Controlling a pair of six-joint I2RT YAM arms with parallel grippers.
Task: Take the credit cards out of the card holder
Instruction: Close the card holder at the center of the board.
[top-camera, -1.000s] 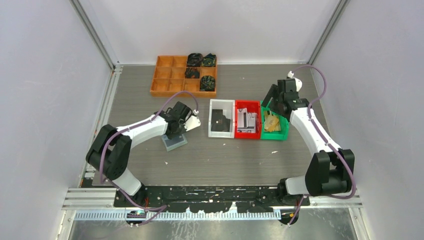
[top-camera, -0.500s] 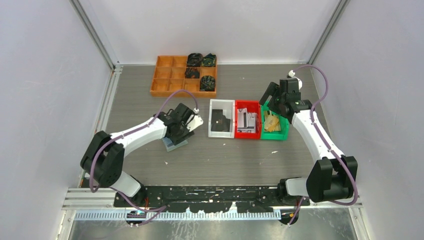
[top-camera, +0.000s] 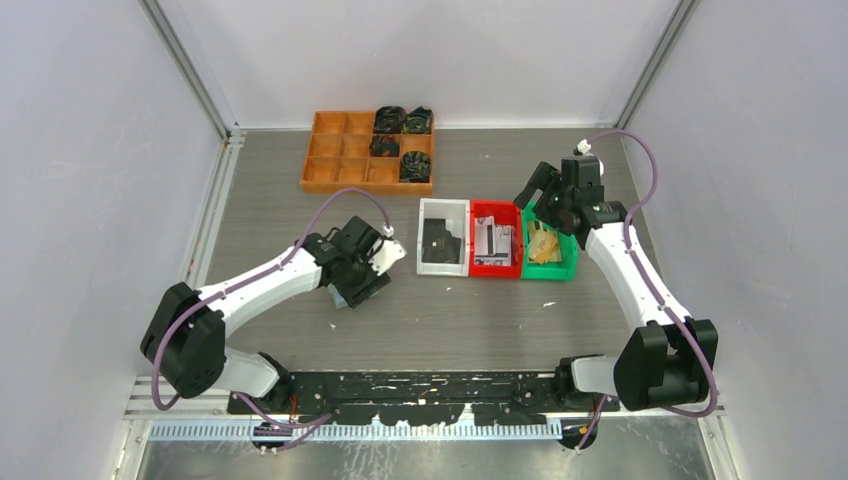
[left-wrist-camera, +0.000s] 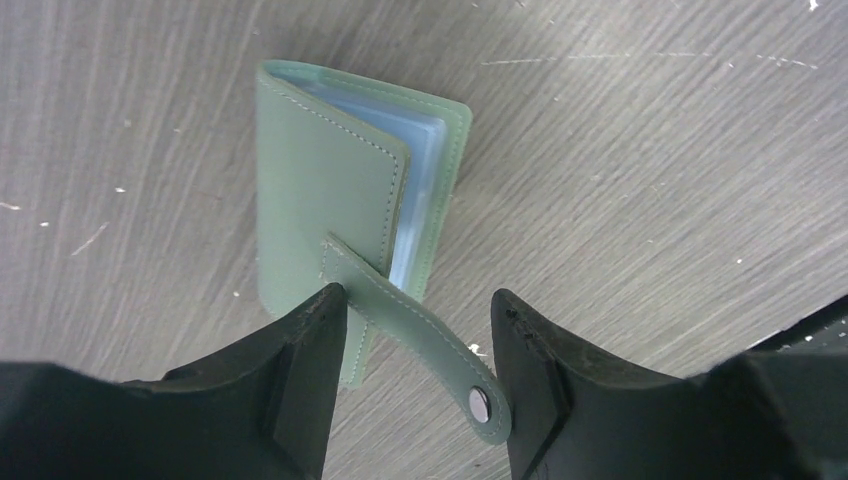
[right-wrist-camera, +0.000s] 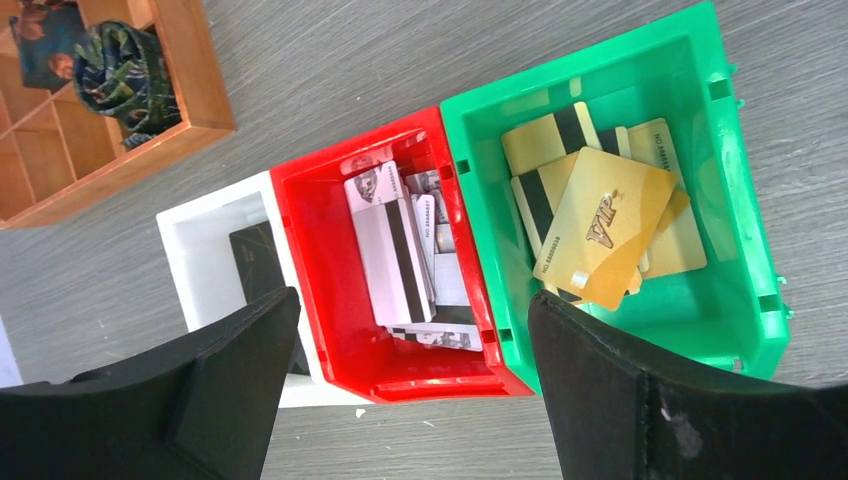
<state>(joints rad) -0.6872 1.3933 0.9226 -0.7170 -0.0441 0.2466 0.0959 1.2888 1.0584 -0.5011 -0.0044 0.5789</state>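
The sage-green card holder (left-wrist-camera: 320, 180) lies nearly closed on the grey table, its light blue pockets showing at the edge. Its tab with a metal snap (left-wrist-camera: 482, 402) runs up between the jaws of my left gripper (left-wrist-camera: 418, 300), which stand open around it without clamping. From above, the left gripper (top-camera: 366, 276) covers most of the holder (top-camera: 341, 299). My right gripper (right-wrist-camera: 412, 300) is open and empty, hanging over the bins (top-camera: 545, 196). Credit cards lie in the bins: gold ones (right-wrist-camera: 600, 225), whitish ones (right-wrist-camera: 395, 250), a dark one (right-wrist-camera: 255, 262).
A white bin (top-camera: 443, 204), a red bin (top-camera: 496, 206) and a green bin (top-camera: 548, 273) stand side by side mid-table. An orange compartment tray (top-camera: 340, 165) with black coiled items sits at the back. Walls close in the left, right and back.
My left gripper has opened and moved toward the near edge, slightly up over the card holder. My right gripper has opened wider and drifted slightly back from the green bin.
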